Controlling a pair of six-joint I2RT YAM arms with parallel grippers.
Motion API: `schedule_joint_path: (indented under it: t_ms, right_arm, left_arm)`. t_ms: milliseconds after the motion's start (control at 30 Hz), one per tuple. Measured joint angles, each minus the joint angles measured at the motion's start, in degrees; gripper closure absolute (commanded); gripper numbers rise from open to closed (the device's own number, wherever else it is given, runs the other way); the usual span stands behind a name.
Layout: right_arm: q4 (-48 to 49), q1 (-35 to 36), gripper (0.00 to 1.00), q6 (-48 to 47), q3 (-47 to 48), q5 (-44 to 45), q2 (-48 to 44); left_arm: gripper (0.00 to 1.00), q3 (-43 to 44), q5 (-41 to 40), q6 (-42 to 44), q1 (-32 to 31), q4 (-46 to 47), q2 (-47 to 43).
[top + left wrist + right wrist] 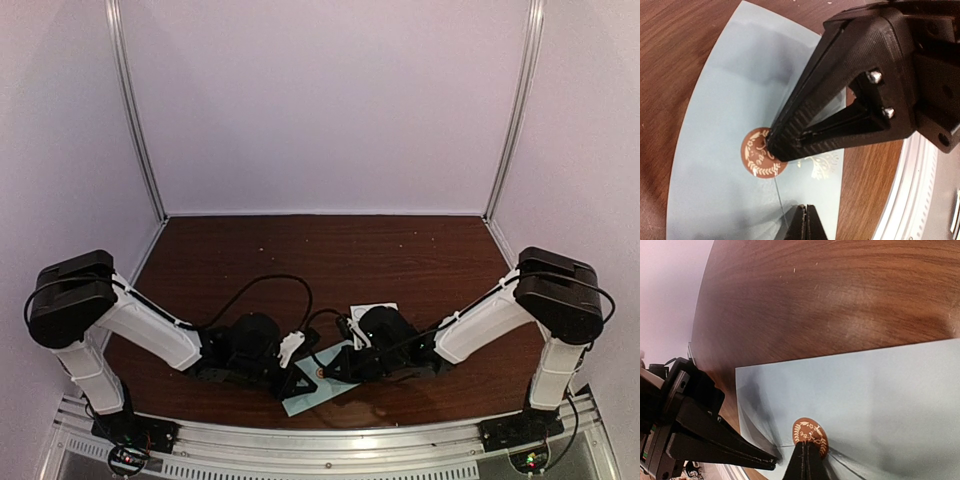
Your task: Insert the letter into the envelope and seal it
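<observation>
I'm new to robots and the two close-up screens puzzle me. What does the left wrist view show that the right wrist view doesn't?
Only the left wrist view: the pale print on the envelope beside the seal, and the right gripper from the side, screws included. Only the right wrist view: the pinkish wall and the left gripper from the side. Both: the envelope lying flat on the wooden table, the round brown seal on it, and both shut grippers, the right one's tip at the seal.
</observation>
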Motion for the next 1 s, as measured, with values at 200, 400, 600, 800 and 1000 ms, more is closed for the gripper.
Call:
schedule_joint_path:
  t_ms: [200, 400, 600, 800, 1000]
  right_arm:
    - [-0.24, 0.04, 1.0, -0.13, 0.22, -0.13, 0.02]
    - [-0.57, 0.15, 1.0, -0.37, 2.08, -0.63, 1.44]
    - [-0.81, 0.39, 1.0, -0.5, 3.8, -0.7, 2.75]
    - [-1.14, 0.44, 1.0, -0.52, 4.7, -0.98, 3.37]
    - [-1.42, 0.28, 1.0, -0.46, 3.82, -0.52, 2.51]
  left_arm:
    - [1.0, -0.02, 0.2, -0.04, 0.0, 0.7, 0.37]
    - [1.0, -0.07, 0.28, -0.15, -0.02, 1.53, 0.79]
    - [1.0, -0.07, 0.28, -0.17, 0.0, 1.6, 0.83]
    - [1.0, -0.07, 0.28, -0.17, 0.0, 1.6, 0.83]
    - [1.0, -0.07, 0.22, -0.22, 0.0, 1.62, 0.83]
